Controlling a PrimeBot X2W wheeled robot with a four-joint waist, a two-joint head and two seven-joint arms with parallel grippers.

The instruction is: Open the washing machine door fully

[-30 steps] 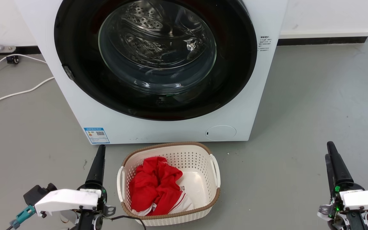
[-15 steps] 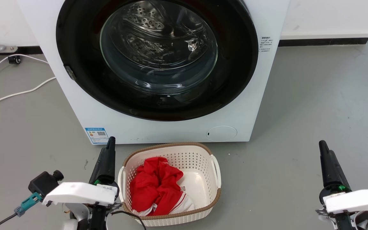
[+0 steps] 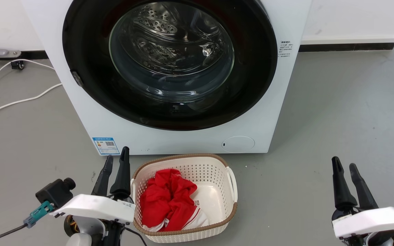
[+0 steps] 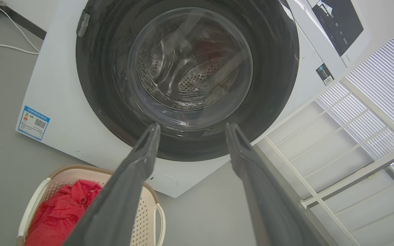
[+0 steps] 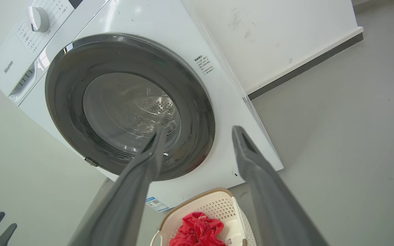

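Note:
The washing machine (image 3: 190, 140) is a white box straight ahead of me. Its door (image 3: 251, 75), a glossy black disc with a clear glass bowl, lies flat against the front. A small grey catch (image 3: 77, 78) sits on the door's left rim. My left gripper (image 3: 117, 153) hovers low over the floor beside the basket's left side, open and holding nothing. In the left wrist view, the left gripper (image 4: 193, 126) points at the door's (image 4: 115, 112) lower part. My right gripper (image 3: 344, 162) is open at the lower right, well clear of the machine. In its own view, the right gripper (image 5: 199, 130) faces the door (image 5: 197, 112).
A white perforated basket (image 3: 231, 181) holding red cloth (image 3: 168, 198) stands on the grey floor just before the machine. White cables (image 3: 19, 100) trail on the floor at the left. A white rack (image 4: 337, 164) stands beside the machine. Open floor lies to the right.
Each gripper showed as a single dark finger line before and now shows two spread fingers. The left gripper has turned nearly in place, and so has the right gripper.

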